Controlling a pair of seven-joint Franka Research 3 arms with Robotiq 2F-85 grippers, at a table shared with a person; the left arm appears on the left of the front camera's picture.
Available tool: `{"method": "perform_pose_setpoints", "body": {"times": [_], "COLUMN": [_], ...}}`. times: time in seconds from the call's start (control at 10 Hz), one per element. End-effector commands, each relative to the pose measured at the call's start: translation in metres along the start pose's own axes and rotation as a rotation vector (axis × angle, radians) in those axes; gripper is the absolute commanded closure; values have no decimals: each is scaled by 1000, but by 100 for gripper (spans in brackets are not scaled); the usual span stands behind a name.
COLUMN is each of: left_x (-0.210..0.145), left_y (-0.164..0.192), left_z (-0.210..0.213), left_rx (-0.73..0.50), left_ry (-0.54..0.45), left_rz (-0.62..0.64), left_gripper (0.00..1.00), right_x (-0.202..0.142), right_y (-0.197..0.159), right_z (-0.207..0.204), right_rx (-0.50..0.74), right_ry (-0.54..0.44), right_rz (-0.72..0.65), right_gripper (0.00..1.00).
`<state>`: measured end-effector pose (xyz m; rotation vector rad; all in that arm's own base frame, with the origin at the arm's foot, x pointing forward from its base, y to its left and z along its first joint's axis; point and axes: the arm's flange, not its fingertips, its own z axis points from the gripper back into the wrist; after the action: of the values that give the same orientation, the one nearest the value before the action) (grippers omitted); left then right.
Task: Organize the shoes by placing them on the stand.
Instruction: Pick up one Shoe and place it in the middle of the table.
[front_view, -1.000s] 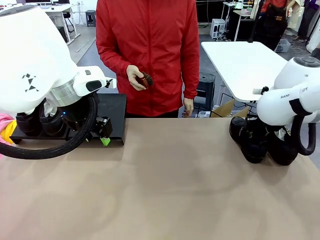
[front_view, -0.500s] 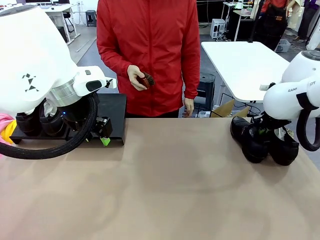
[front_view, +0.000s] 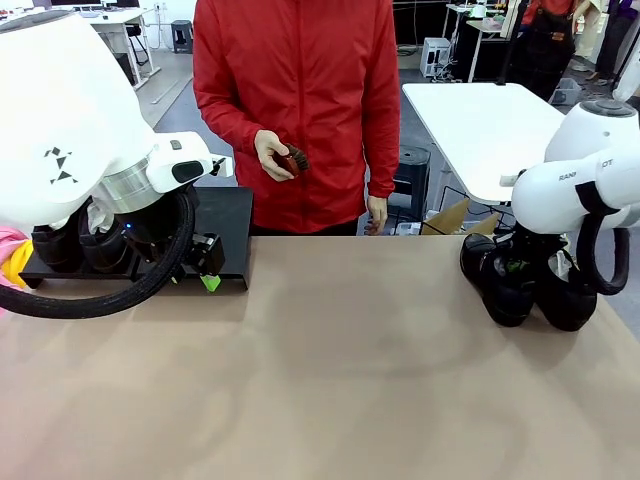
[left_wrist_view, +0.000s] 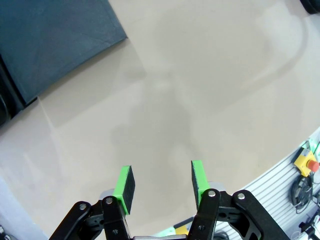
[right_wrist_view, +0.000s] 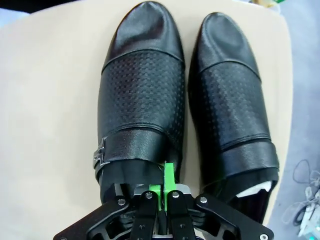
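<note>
- My right gripper (right_wrist_view: 167, 182) has its green pads pinched together, almost no gap between them, on the thin collar of the buckled shoe (right_wrist_view: 142, 85), on the side facing its partner.
- That buckled shoe sits flat on the desk (front_view: 330, 380) near the right edge, in the far half. Its toe points away from my wrist camera.
- The second shoe (right_wrist_view: 230, 85) lies just beside it, parallel and nearer the desk's right edge, sides touching or close to it. A pale insole shows at its heel opening.
- My left gripper (left_wrist_view: 161, 179) stands part-way open, a moderate gap between the pads and nothing between them. It hangs over bare desk just off the front right corner of the stand (front_view: 228, 215).
- The stand sits by the far edge of the desk, toward the far left corner. Its right platform is bare where I can see it.
- Two dark shoes on the stand (front_view: 60, 248) sit on the left platform, partly hidden behind my left arm and its cable loop.
- A person (front_view: 295, 100) in a red jacket stands at the far edge. One hand (front_view: 270, 155) holds a small brown brush (front_view: 292, 160) at waist height.
</note>
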<state>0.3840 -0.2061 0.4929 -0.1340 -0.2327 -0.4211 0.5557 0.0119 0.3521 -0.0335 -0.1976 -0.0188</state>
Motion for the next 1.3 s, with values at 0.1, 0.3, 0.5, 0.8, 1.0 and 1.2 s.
{"method": "perform_pose_setpoints", "body": {"times": [0.1,0.3,0.5,0.8,1.0,1.2], "left_x": [-1,-1,-1,-1,-1,-1], "left_y": [1,1,1,1,1,1], "left_z": [3,3,3,3,3,3], "left_rx": [-1,-1,-1,-1,-1,-1], "left_ry": [4,4,4,4,4,4], "left_rz": [8,8,8,8,8,8], "left_gripper": [39,39,39,39,39,39], "right_x": [-7,-11,-22,-48,-67,-92], "right_y": [5,6,12,30,54,103], "right_z": [-26,-12,32,97,123,138], "right_rx": [7,-30,-58,32,146,195], "right_ry": [84,65,-8,-55,-81,-105], "right_rz": [42,-17,-135,-241,-240,-222], "right_gripper": [100,100,100,100,100,100]}}
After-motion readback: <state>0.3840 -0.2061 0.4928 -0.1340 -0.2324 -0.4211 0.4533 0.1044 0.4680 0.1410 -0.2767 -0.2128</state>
